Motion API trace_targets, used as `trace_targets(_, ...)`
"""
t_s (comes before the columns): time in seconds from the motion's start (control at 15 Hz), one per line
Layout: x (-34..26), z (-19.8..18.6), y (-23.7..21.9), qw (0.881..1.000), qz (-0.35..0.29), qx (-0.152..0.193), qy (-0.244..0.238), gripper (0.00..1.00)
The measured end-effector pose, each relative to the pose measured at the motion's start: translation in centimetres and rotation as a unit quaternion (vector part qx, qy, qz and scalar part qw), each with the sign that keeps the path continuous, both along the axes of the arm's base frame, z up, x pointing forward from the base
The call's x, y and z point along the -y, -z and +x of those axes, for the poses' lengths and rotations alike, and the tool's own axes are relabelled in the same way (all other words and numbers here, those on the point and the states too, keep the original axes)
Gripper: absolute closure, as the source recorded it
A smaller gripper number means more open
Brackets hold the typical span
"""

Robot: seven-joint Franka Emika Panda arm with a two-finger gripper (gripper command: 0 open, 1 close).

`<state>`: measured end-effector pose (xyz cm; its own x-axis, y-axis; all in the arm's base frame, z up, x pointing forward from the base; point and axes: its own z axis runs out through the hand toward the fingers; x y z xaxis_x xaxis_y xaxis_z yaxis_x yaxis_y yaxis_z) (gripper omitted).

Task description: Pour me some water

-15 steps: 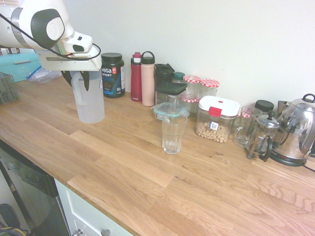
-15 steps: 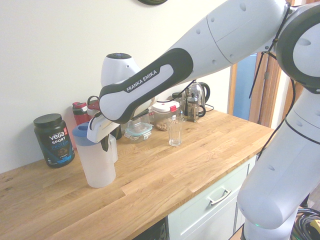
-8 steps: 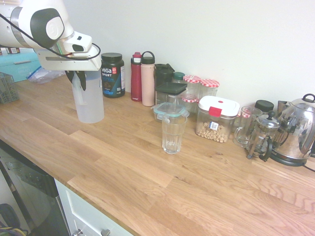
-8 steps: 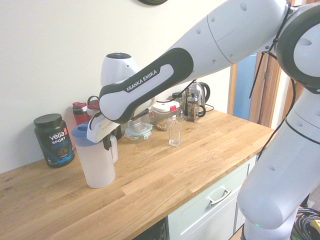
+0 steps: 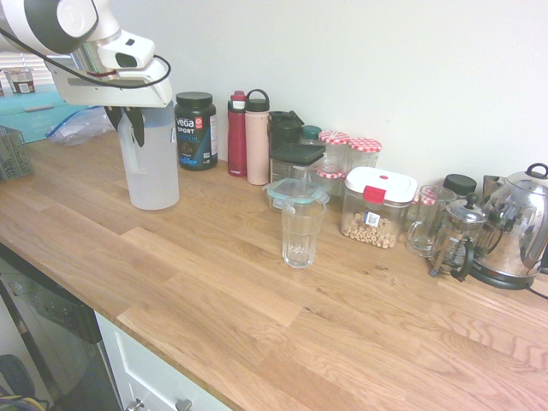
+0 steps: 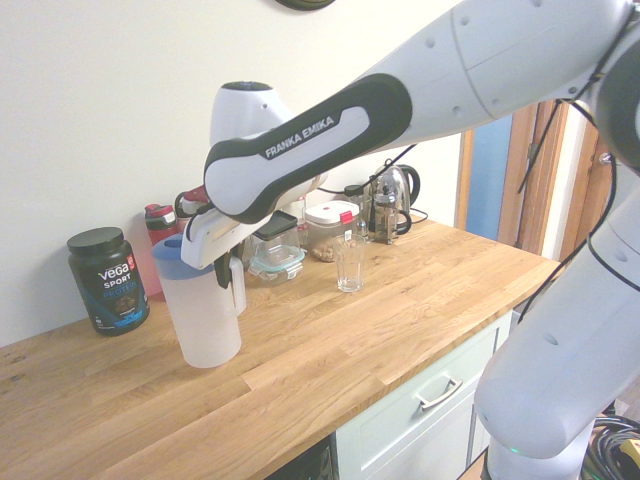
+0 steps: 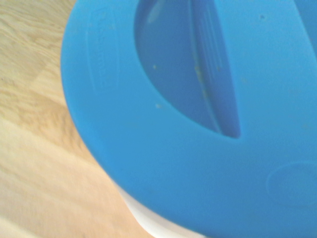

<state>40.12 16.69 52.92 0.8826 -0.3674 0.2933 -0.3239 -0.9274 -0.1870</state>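
Observation:
A tall frosted-white jug [image 5: 154, 167] [image 6: 208, 320] with a blue lid [image 7: 198, 109] is at the left end of the wooden counter [image 5: 214, 291]. My gripper [image 5: 130, 128] [image 6: 232, 285] comes down from above and is shut on the jug's side handle. The jug's base sits at or just above the wood. The water inside barely shows through the frosted wall. An empty clear drinking glass [image 5: 301, 231] [image 6: 349, 266] stands upright in the middle of the counter, well apart from the jug.
Along the wall stand a black protein tub [image 5: 196, 130], a red bottle [image 5: 237, 134], a pink bottle [image 5: 257, 137], food containers and jars [image 5: 377, 205], a glass mug [image 5: 425, 221], a French press [image 5: 456, 240] and a steel kettle [image 5: 516, 227].
My fingers have closed on the jug's handle. The jug has shifted slightly up and away from the wall with the arm.

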Motion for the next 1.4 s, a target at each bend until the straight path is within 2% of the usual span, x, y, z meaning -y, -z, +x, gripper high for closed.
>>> trace_targets(0.27,5.5,-5.8,-2.8,0.998,0.000,-0.049,0.029,1.00)
trace_targets(0.47,9.5,-10.8,-4.6,0.998,-0.001,-0.056,0.039,1.00)
trace_targets(0.73,16.3,-15.7,-4.9,0.995,-0.015,-0.059,0.083,1.00)
trace_targets(1.2,27.5,-18.9,-3.8,0.988,-0.024,-0.062,0.140,1.00)
trace_targets(1.4,33.4,-19.4,-2.6,0.990,-0.017,-0.049,0.134,1.00)
